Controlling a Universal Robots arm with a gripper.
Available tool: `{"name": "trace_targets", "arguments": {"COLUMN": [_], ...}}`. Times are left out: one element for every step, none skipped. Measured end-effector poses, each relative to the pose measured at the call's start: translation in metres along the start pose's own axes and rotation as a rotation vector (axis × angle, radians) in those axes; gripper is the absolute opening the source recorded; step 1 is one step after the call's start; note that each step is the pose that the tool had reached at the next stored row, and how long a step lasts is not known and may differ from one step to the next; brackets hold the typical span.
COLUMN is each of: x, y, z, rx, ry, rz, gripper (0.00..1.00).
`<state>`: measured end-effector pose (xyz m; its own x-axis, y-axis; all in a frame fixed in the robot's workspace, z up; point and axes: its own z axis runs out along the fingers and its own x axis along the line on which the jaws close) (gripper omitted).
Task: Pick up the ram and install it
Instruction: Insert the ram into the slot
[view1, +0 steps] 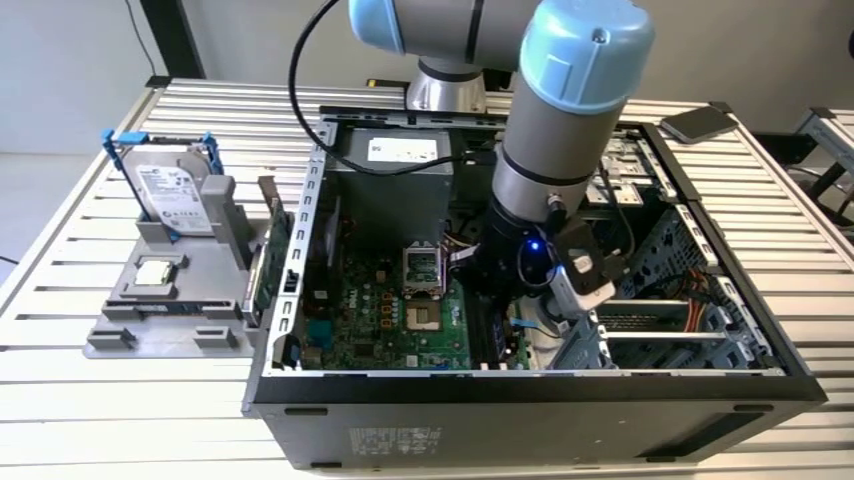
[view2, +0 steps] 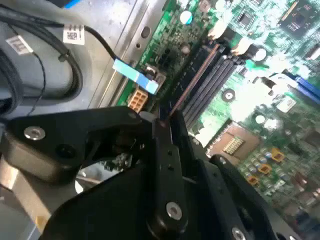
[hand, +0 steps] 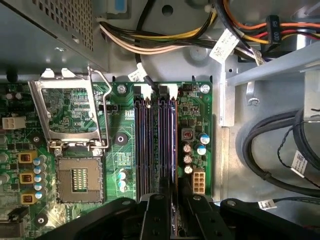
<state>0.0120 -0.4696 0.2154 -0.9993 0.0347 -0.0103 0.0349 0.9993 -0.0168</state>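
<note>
The ram (hand: 175, 150) shows edge-on as a thin brownish strip in both wrist views (view2: 195, 80). My gripper (hand: 175, 212) is shut on its near end, one black finger (view2: 167, 165) on each side. The stick lies in line with the outermost of the black motherboard slots (hand: 150, 145), on the side away from the CPU socket. Whether it is seated or just above the slot I cannot tell. In the exterior view my gripper (view1: 514, 320) is low inside the open computer case (view1: 534, 385), over the green motherboard (view1: 387, 320).
An open CPU socket (hand: 77, 175) with its raised metal frame (hand: 67, 110) lies beside the slots. Cable bundles (hand: 165, 40) run past the slots' far end. A green expansion card (view1: 274, 265) and a hard drive (view1: 174, 195) stand outside the case on the exterior view's left.
</note>
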Motion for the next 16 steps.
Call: {"name": "trace_targets", "arguments": {"x": [-0.0001,-0.0001,-0.0001,-0.0002,-0.0002,-0.0003,-0.0003,-0.0004,-0.0004,-0.0004,-0.0004,-0.0004,-0.0004,-0.0004,-0.0004,-0.0004], "y": [-0.0001,-0.0002,-0.0002,-0.0003,-0.0004,-0.0005,-0.0006,-0.0006,-0.0006,-0.0006,-0.0006,-0.0006,-0.0006,-0.0006,-0.0006,-0.0006], "z": [-0.0045,-0.0091,-0.0134,-0.0181,-0.0227,-0.0271,-0.0316,-0.0360,-0.0375,-0.0373,-0.0374,-0.0376,-0.0377,-0.0380,-0.0380,-0.0382], "rx": [0.0000,0.0000,0.0001,-0.0001,0.0002,-0.0001,0.0001,0.0000,0.0004,-0.0002,-0.0002,-0.0002,-0.0001,0.0001,0.0000,0.0000], "ry": [-0.0001,0.0000,0.0000,0.0000,0.0000,-0.0001,0.0000,0.0002,0.0005,0.0004,0.0004,0.0004,0.0004,0.0005,0.0005,0.0005], "rz": [0.000,0.000,0.000,0.000,0.000,0.000,0.000,0.000,0.000,0.000,0.000,0.000,0.000,0.000,0.000,0.000], "gripper": [1.00,1.00,1.00,1.00,1.00,1.00,1.00,1.00,1.00,1.00,1.00,0.00,0.00,0.00,0.00,0.00]}}
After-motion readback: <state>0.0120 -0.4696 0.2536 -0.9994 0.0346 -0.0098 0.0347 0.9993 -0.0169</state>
